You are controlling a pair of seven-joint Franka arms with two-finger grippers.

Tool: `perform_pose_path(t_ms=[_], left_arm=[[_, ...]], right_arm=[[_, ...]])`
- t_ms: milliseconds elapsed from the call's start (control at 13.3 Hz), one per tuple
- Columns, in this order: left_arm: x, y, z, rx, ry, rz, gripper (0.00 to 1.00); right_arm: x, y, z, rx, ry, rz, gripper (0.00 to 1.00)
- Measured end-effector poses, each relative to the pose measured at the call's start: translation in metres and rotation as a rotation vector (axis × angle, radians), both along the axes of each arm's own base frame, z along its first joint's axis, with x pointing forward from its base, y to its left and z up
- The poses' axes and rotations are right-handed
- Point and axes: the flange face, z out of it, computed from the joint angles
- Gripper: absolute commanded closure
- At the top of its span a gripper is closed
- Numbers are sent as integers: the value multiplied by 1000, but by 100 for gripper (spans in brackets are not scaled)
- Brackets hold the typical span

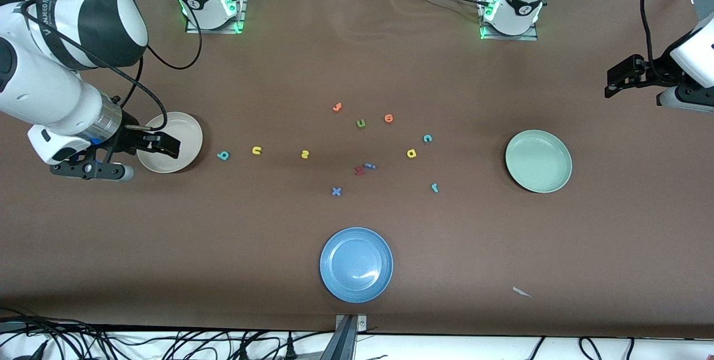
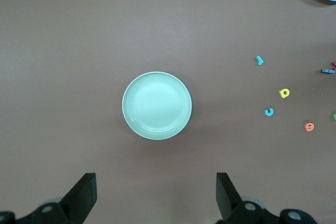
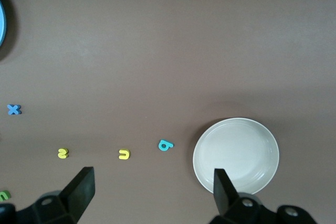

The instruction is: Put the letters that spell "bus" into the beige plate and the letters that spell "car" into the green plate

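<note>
Room is plentiful on the brown table (image 1: pixel 167 248): broad bare cloth surrounds all three plates. The beige plate (image 1: pixel 181 148) lies toward the right arm's end, with the right gripper (image 1: pixel 159 145) over it, fingers spread wide and holding nothing. Beside that plate, in a row running toward the table's middle, lie the teal "b" (image 1: pixel 223 155), the yellow "u" (image 1: pixel 256 150) and the yellow "s" (image 1: pixel 304 154), well apart from one another. The green plate (image 1: pixel 539 161) lies toward the left arm's end. Between it and the table's middle sit the teal "c" (image 1: pixel 427 138), the yellow "a" (image 1: pixel 411 153) and, nearer the front camera, the teal "r" (image 1: pixel 435 187). The left gripper (image 1: pixel 616 82) waits over the table's edge at its own end, fingers wide apart and empty. The blue plate (image 1: pixel 357 264) sits nearest the front camera. A green "u" (image 1: pixel 361 123), an orange "e" (image 1: pixel 389 119) and a blue "x" (image 1: pixel 336 192) lie mid-table; other small letters there are too small to read. Both arms are cut off by the frame edges.
</note>
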Motion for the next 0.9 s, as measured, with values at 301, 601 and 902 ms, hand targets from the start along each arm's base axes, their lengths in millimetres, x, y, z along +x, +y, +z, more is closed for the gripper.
perform_pose_path(t_ms=[301,601,902], left_arm=[[0,0,0,0,0,0,0],[0,1,0,0,0,3,0],[0,1,0,0,0,3,0]], right_arm=[[0,0,0,0,0,0,0],[-2,12,-1,0,2,19,0],[-5,17,-7,-5,28,26,0]])
